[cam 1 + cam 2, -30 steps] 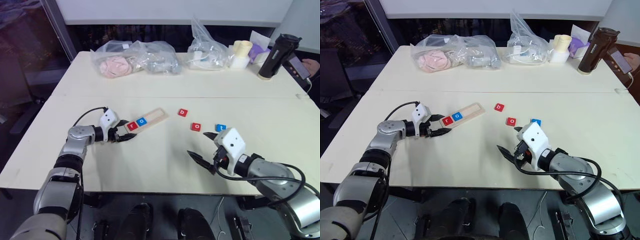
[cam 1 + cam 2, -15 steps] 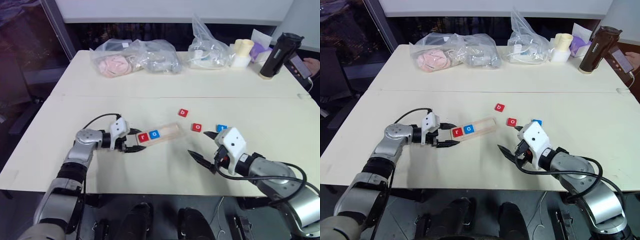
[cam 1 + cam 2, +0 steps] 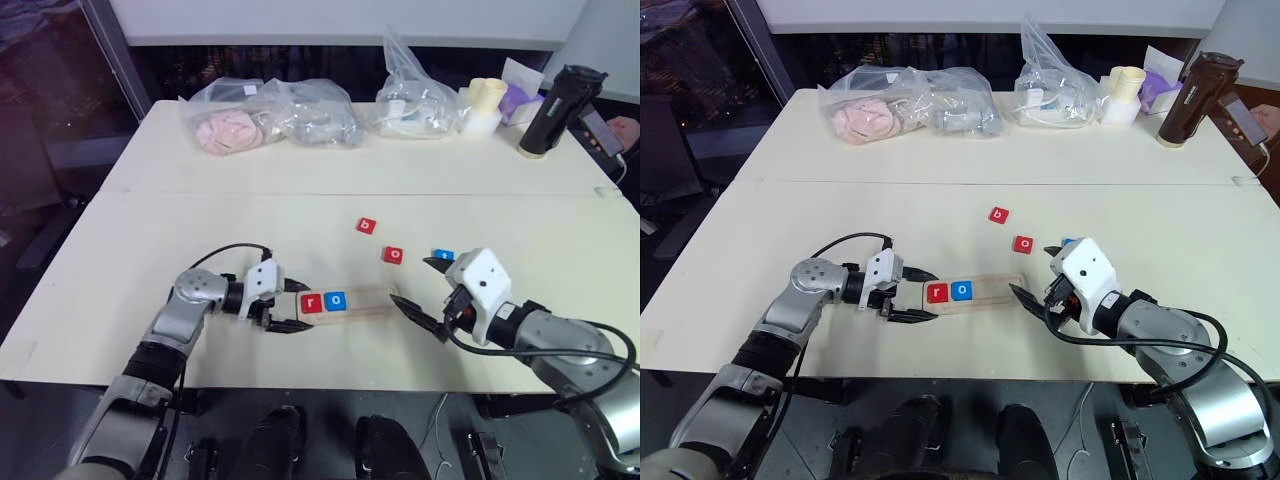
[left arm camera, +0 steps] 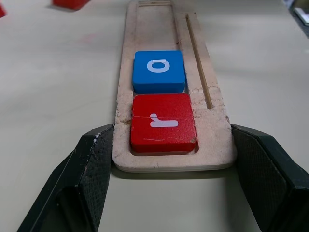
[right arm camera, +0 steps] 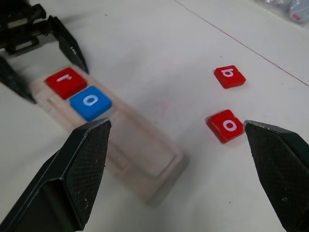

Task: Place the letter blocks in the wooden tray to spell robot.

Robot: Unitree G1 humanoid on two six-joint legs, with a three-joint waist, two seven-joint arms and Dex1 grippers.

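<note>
Cream tabletop: left gripper clamps the wooden tray end and slides and turns it toward the front right, while right gripper, jaws spread, stands ready for red b block.

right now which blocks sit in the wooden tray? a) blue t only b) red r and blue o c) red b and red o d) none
b: the red r block and the blue o block lie side by side at the end of the wooden tray that the left gripper clamps.
</note>
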